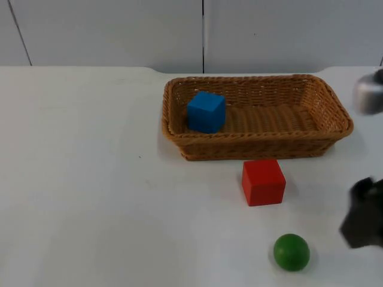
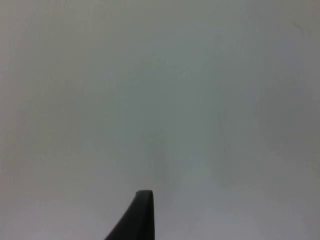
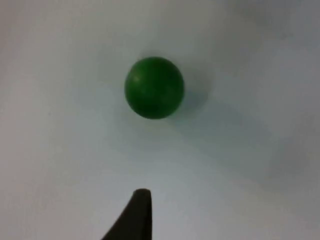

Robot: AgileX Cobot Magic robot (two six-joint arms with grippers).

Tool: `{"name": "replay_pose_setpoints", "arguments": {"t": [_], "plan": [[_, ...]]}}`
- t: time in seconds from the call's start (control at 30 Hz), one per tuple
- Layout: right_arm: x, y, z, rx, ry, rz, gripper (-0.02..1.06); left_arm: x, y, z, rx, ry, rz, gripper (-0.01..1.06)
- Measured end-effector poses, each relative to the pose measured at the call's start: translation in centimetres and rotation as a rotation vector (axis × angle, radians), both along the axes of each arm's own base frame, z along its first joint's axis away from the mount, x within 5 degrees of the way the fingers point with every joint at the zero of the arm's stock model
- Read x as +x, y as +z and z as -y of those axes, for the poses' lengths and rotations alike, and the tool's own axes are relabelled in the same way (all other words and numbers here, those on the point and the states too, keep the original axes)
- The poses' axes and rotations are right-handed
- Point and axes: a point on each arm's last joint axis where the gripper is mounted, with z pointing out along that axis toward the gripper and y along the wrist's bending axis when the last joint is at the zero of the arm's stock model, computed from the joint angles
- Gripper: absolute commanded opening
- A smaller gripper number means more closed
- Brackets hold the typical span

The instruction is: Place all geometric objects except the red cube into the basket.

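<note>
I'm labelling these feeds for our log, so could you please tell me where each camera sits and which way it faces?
Top view: fixed above, looking down and forward at the white table, wicker basket holding the blue cube, red cube and green ball; the right gripper is at the picture's right edge.
Left wrist view: on the waiting left arm, facing bare table, one black fingertip visible.
Right wrist view: on the right arm, facing the green ball, one fingertip visible.
Shared: top and right wrist views both show the ball.
</note>
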Motion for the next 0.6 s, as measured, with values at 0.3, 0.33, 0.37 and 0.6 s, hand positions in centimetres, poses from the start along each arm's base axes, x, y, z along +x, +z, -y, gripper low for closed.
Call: {"name": "replay_pose_setpoints", "arguments": {"t": [0.3,0.33,0.37,0.6], "plan": [[3.2,-5.2,-5.6,-0.02,0.041,-0.039,0.8,0.0,0.0,0.0,0.0,0.0,0.0,1.05],[3.6,-5.9,-6.0,-0.032,0.039,-0.048,0.8,0.0,0.0,0.0,0.0,0.0,0.0,1.05],[3.8,-6.7,-6.2,-0.045,0.035,-0.059,0.8,0.0,0.0,0.0,0.0,0.0,0.0,1.05],[4.4,-9.8,-6.7,-0.066,0.038,-0.081,0.71,0.0,0.0,0.0,0.0,0.0,0.0,1.05]]}}
